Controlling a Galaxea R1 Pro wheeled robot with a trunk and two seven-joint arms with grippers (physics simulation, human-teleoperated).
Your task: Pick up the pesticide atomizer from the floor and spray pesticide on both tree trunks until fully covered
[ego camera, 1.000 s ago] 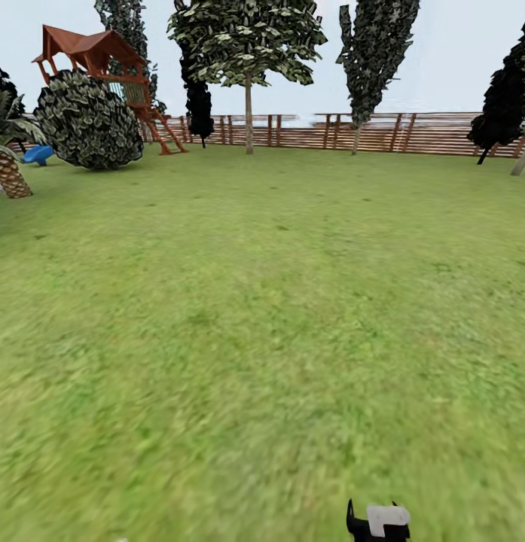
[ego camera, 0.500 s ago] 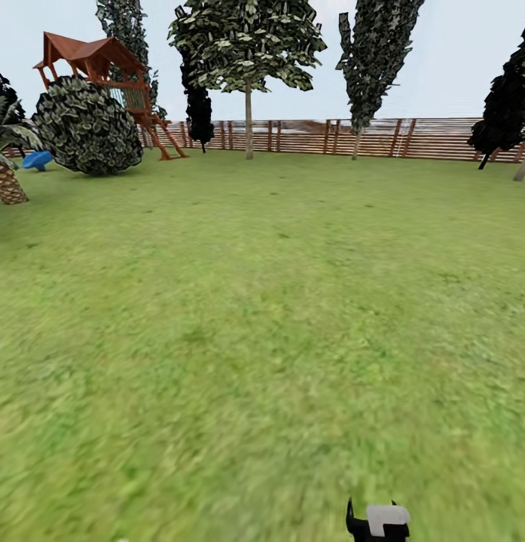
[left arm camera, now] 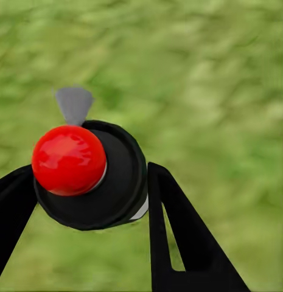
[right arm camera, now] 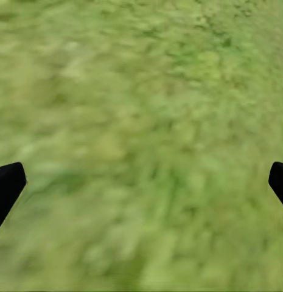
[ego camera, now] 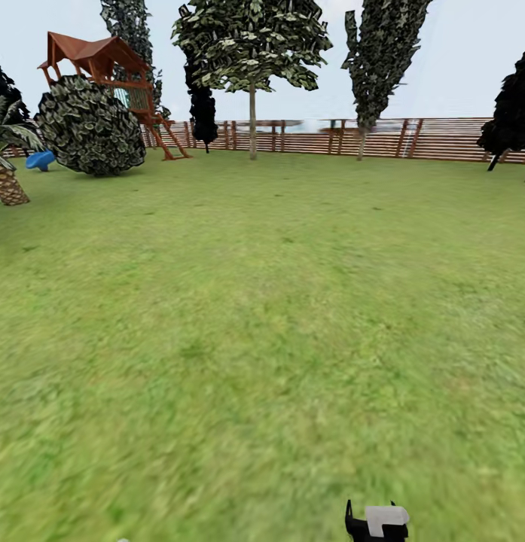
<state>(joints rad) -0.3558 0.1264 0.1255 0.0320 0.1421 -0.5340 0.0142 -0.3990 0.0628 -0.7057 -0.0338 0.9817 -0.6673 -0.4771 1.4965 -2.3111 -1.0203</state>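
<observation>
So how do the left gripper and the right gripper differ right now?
The left gripper has its fingers closed around the pesticide atomizer, red top facing the camera, while the right gripper holds nothing. The left gripper's fingers sit close together against the bottle; the right gripper's fingers are spread wide apart, just black tips at the picture's edges. Both hang over blurred green lawn.

Fenced garden: wide lawn (ego camera: pixel 262 316), slat fence (ego camera: pixel 413 139), wooden playhouse (ego camera: pixel 104 68), trees (ego camera: pixel 251 45).
</observation>
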